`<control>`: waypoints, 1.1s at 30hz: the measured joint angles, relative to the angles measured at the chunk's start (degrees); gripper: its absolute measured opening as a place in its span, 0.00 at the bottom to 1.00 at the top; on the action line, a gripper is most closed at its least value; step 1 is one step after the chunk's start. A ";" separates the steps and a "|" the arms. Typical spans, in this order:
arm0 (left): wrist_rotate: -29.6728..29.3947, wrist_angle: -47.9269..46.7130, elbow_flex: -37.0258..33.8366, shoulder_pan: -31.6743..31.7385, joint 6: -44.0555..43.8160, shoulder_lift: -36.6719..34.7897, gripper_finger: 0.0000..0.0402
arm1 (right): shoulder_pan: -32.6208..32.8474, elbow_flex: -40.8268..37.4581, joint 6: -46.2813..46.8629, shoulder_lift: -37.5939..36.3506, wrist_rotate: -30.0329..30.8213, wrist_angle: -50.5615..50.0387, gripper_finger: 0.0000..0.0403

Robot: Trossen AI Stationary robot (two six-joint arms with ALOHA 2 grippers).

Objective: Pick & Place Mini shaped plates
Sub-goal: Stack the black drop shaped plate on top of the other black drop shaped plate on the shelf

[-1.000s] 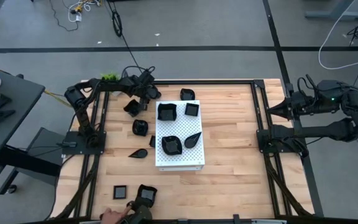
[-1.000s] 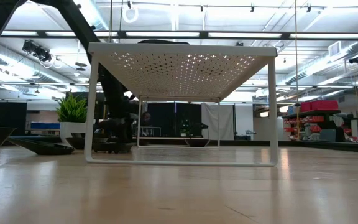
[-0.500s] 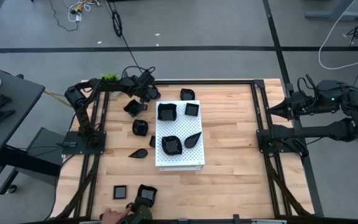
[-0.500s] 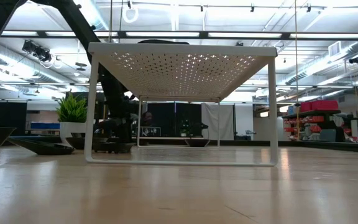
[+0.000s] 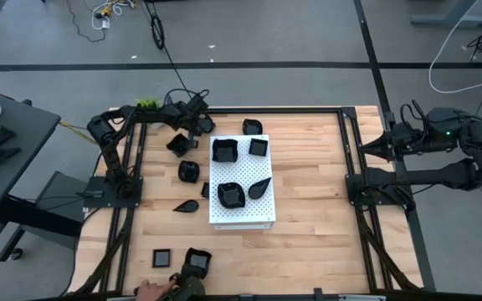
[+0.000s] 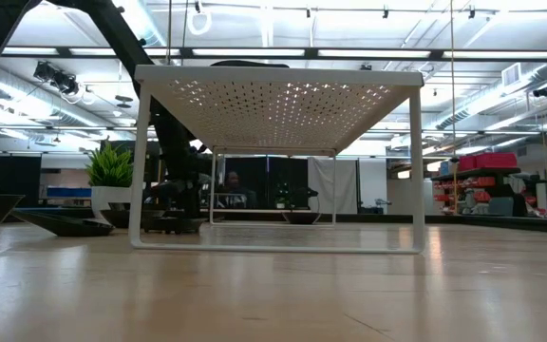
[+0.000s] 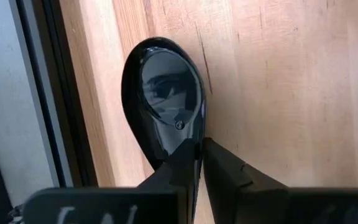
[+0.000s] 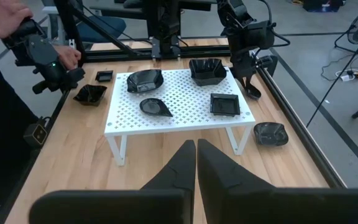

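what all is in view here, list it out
rack: 1, white, mid table
plates on rack: 4, black
plates off rack: at least 6, black, on the table mostly left of the rack, two near the hand
plant: 1, green, table's far left corner
table: 1, pale wood
hand: 1, a person's, table's near edge
left gripper: dark, left of the rack, shut on teardrop plate at its rim
right gripper: dark, right edge, shut, holding nothing

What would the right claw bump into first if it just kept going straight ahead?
Probably the white perforated rack, at its near edge or legs. The right claw is shut and points straight at it across bare wood; depth is hard to judge.
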 joint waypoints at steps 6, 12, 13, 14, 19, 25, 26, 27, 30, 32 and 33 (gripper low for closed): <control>-0.20 0.04 0.00 0.00 0.00 -0.02 0.05 | 0.01 0.00 0.02 0.00 0.00 0.01 0.05; -1.72 0.09 0.00 -0.03 0.00 -0.02 0.03 | 0.01 0.00 0.02 0.00 0.00 0.01 0.05; -1.75 0.09 0.00 -0.03 -0.01 -0.04 0.03 | 0.00 0.00 0.00 0.00 0.00 0.02 0.05; -1.77 0.07 0.00 -0.04 -0.02 -0.07 0.03 | 0.01 0.00 0.00 0.00 0.00 0.00 0.05; -1.77 0.06 -0.04 -0.25 0.00 -1.14 0.03 | 0.00 0.00 0.01 0.00 0.00 0.02 0.05; -2.18 0.20 -0.04 -0.42 -0.02 -3.99 0.03 | 0.00 0.00 0.01 0.00 -0.01 0.02 0.05; -2.38 0.21 -0.04 -0.42 -0.02 -4.42 0.03 | 0.02 0.00 0.00 0.00 0.00 0.01 0.05; -2.73 0.27 -0.04 -0.45 -0.03 -4.90 0.03 | 0.02 0.00 0.01 0.00 -0.01 0.01 0.05; -3.80 0.17 -0.04 -0.66 -0.04 -6.25 0.03 | 0.02 0.00 0.01 0.00 -0.02 0.01 0.05; -4.51 0.27 -0.04 -0.99 -0.04 -7.14 0.03 | 0.01 0.00 0.01 0.00 0.00 0.01 0.05; -4.66 0.13 -0.04 -1.12 -0.04 -7.54 0.03 | 0.01 0.00 0.00 0.00 -0.01 0.02 0.05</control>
